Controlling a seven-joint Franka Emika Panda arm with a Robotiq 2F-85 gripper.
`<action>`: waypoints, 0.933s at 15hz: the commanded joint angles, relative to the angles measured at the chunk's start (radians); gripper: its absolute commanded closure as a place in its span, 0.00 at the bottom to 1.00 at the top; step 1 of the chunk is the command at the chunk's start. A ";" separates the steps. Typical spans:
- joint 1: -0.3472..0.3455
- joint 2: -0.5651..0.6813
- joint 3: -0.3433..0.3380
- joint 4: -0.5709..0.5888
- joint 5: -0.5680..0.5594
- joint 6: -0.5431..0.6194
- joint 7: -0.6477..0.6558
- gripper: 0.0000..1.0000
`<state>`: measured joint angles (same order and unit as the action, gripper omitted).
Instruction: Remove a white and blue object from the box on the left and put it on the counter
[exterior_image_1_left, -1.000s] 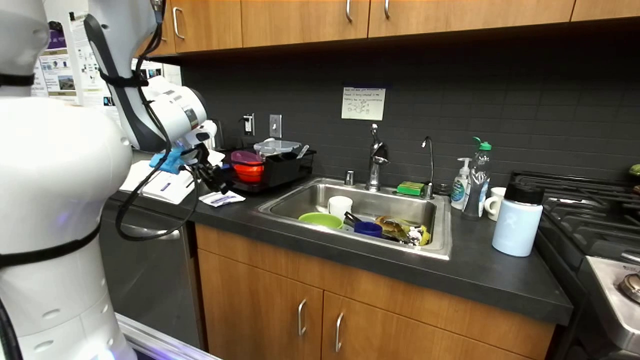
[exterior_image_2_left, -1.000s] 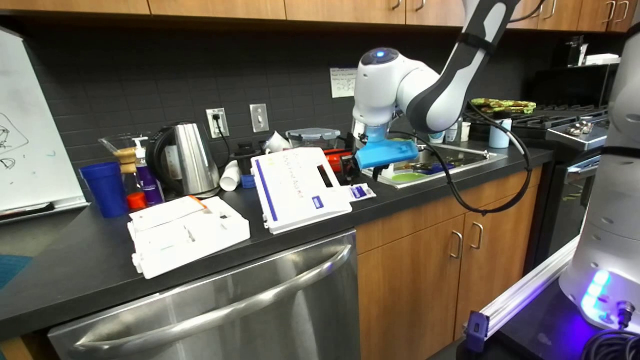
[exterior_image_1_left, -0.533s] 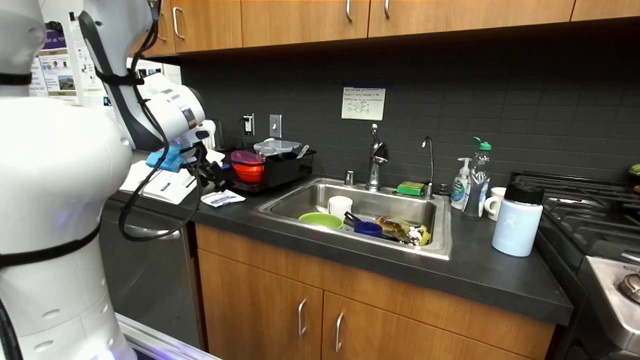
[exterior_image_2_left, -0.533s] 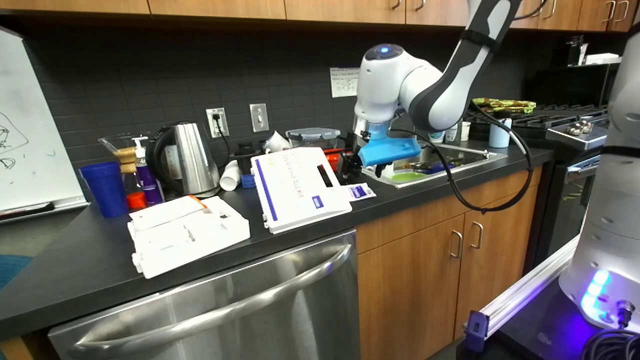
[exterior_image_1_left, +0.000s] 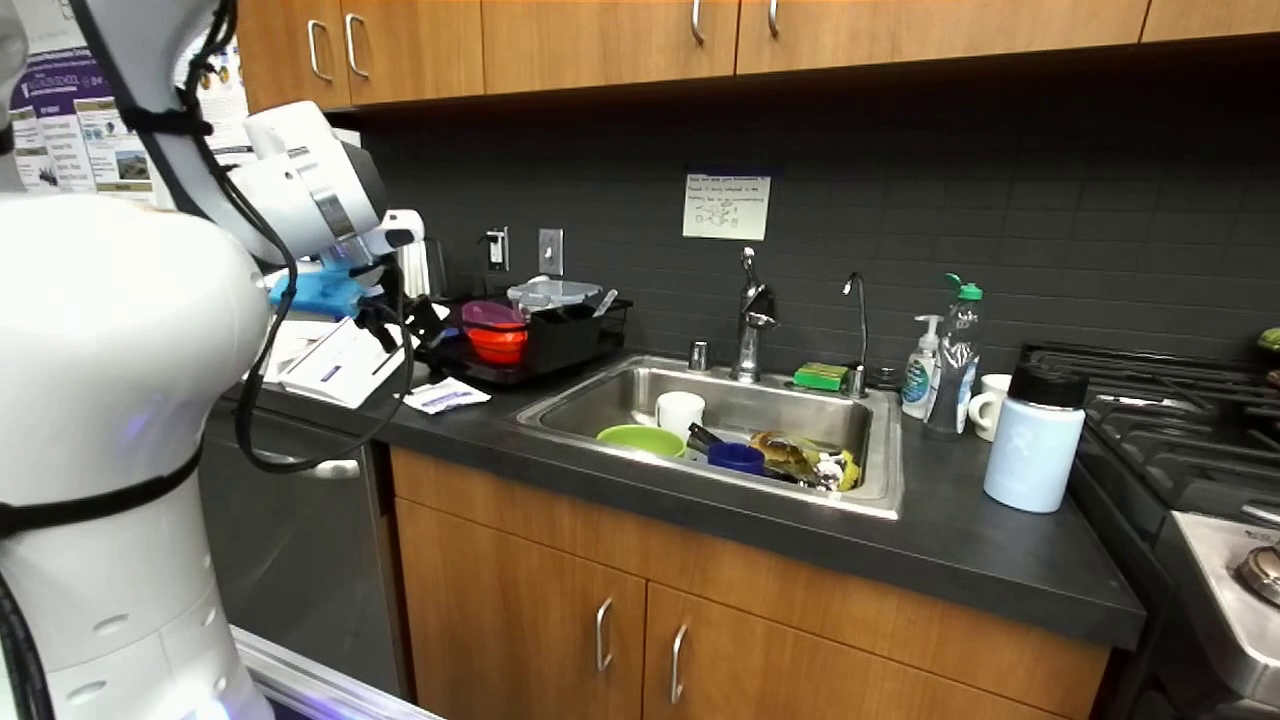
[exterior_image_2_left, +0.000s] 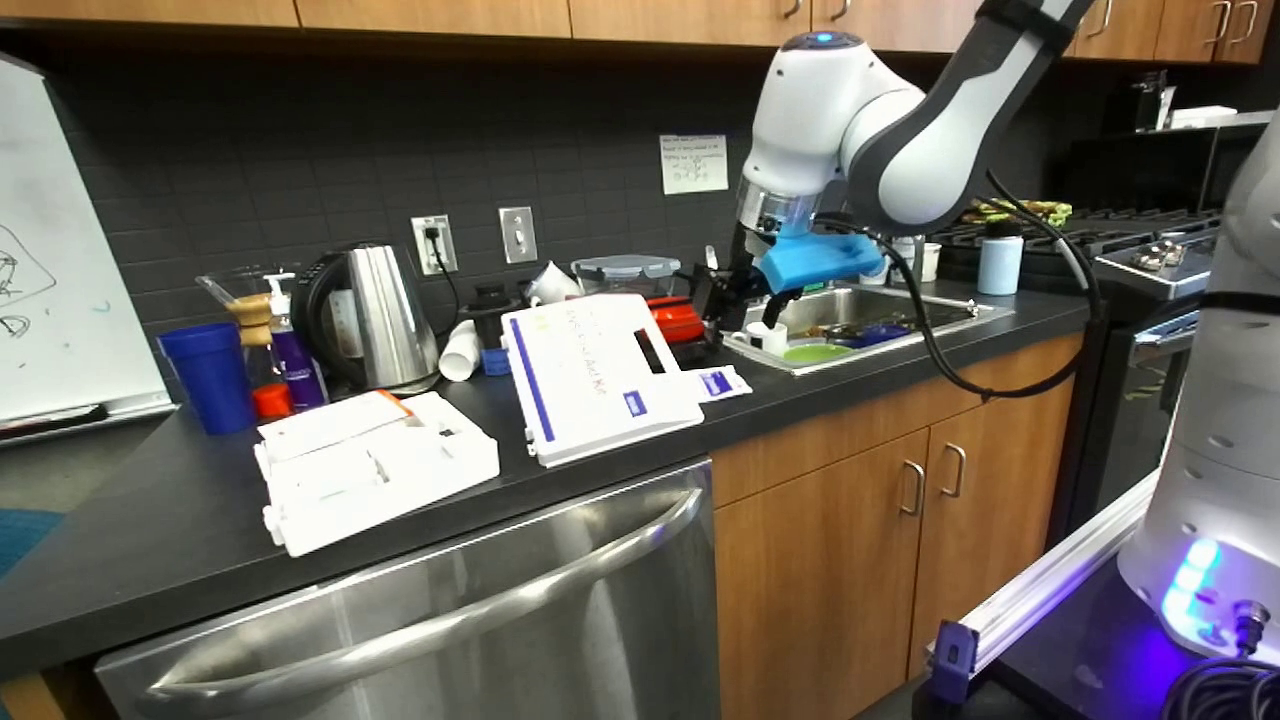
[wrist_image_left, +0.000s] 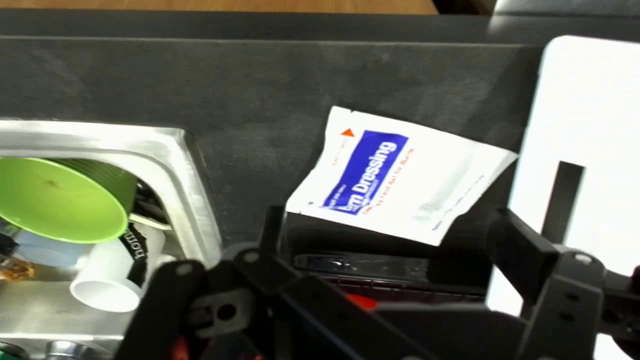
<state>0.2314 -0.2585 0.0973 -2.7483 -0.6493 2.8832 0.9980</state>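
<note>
The white and blue packet (wrist_image_left: 420, 170), with a blue label reading "Dressing", lies flat on the dark counter (wrist_image_left: 265, 90). It also shows in both exterior views (exterior_image_1_left: 446, 394) (exterior_image_2_left: 722, 382), beside the box and short of the sink. The white box lies opened in two parts: a lid with blue marks (exterior_image_2_left: 590, 385) and a tray (exterior_image_2_left: 385, 470) with flat white contents. My gripper (wrist_image_left: 392, 222) is open and empty, fingers wide apart, above and behind the packet without touching it. In both exterior views the gripper (exterior_image_1_left: 408, 325) (exterior_image_2_left: 742, 315) hangs over the counter near the dish rack.
The steel sink (exterior_image_1_left: 560, 420) holds a green bowl (exterior_image_1_left: 640, 438), a white mug (exterior_image_1_left: 680, 412) and a blue cup. A black dish rack (exterior_image_1_left: 570, 340) with red bowls stands behind the packet. A kettle (exterior_image_2_left: 385, 320) and blue cup (exterior_image_2_left: 210, 375) stand behind the box.
My gripper has risen and drawn back from the packet, moving up and toward the robot's base. The packet and the box stay in place.
</note>
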 joint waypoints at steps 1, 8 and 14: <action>0.181 -0.114 -0.059 -0.068 0.169 -0.014 -0.241 0.00; 0.292 -0.120 0.016 -0.027 0.419 -0.036 -0.500 0.00; 0.300 -0.128 0.003 -0.028 0.422 -0.043 -0.527 0.00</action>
<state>0.6425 -0.3839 -0.0293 -2.7692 -0.3517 2.8275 0.5608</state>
